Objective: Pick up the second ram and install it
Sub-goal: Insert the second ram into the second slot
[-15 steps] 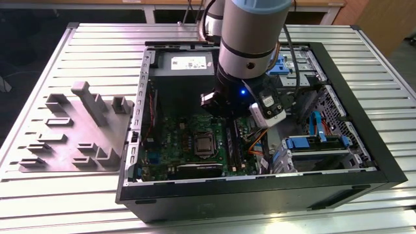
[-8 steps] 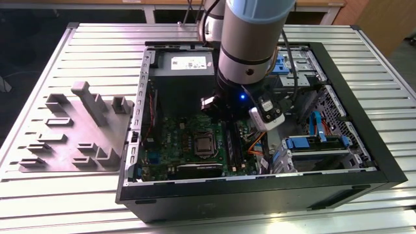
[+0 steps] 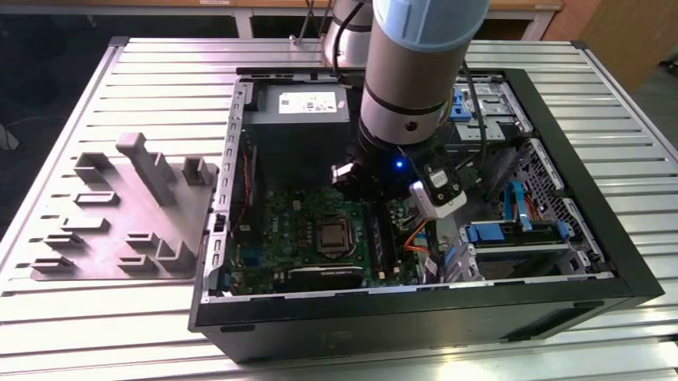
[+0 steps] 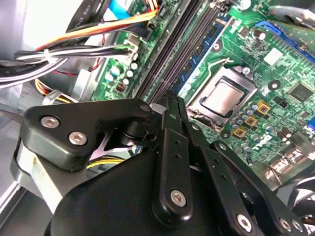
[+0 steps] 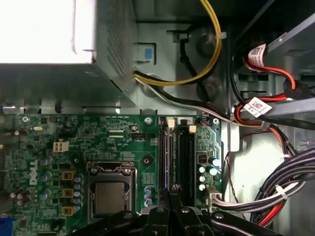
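The hand (image 4: pixel 173 97), fingers pressed together, is hanging over the power-supply end of the slots (image 4: pixel 160 64), where the second ram (image 4: pixel 199 51) is standing just beyond its tips, seemingly needing straight, even pressing, clear of cables (image 4: pixel 74 54) farther off.

You see a matt black end effector (image 4: pixel 170 101); just beyond it, glossy green motherboard (image 4: pixel 246 37), dull metal processor lid (image 4: pixel 221 96).

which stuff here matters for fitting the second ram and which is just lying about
Job: blue-green circuit-board ram strip in the black slot rails; black pincer, shut, over them.
Lying about: grey plastic fixture block; grey power-supply box; black cable bundle.
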